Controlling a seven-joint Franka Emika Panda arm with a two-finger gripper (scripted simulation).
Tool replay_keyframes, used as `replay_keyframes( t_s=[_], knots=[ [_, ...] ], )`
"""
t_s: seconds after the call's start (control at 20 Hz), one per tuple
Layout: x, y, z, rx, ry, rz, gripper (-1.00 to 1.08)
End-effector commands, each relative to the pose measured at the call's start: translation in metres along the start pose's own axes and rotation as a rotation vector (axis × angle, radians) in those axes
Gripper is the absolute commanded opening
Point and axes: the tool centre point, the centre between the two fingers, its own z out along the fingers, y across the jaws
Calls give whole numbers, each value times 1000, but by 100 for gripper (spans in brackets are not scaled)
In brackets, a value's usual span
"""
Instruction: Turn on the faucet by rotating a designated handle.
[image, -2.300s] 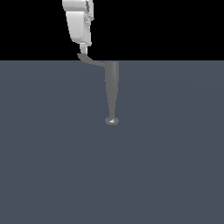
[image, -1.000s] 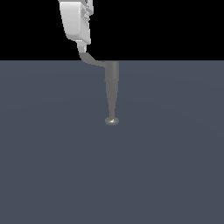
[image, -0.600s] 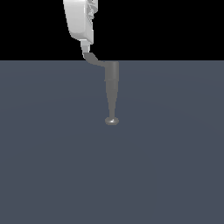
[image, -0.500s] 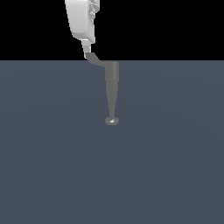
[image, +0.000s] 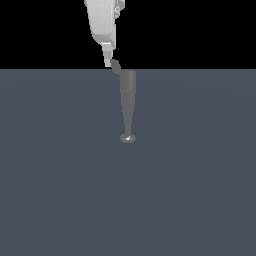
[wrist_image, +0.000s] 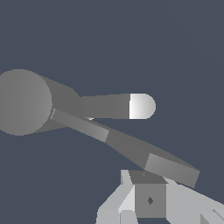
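Observation:
The grey faucet (image: 128, 100) lies as a tapered column ending in a shiny rounded knob (image: 128, 138). In the wrist view the faucet (wrist_image: 26, 101) shows its wide end, with the knob (wrist_image: 141, 106) beyond it. The thin handle (image: 116, 66) juts from the wide end toward the exterior view's left. Its flared tip (wrist_image: 171, 169) shows in the wrist view. My white gripper (image: 108, 61) comes down from above, fingers together, pressing against the handle's tip. The gripper (wrist_image: 148, 194) holds nothing between its fingers.
A flat dark grey floor (image: 190, 190) spreads around the faucet, under a black background. No other objects show.
My gripper has moved toward the exterior view's right, and the handle has swung with it, its tip now much closer to the column.

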Motion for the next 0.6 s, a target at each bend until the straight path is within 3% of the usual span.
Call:
replay_keyframes(
  t_s=[0.0,0.1,0.55],
  knots=[
    [13,9,2,-7,1,11,-100],
    [5,5,0,-1,1,1,-100],
    [66,6,1,-5,1,7,-100]
  ],
)
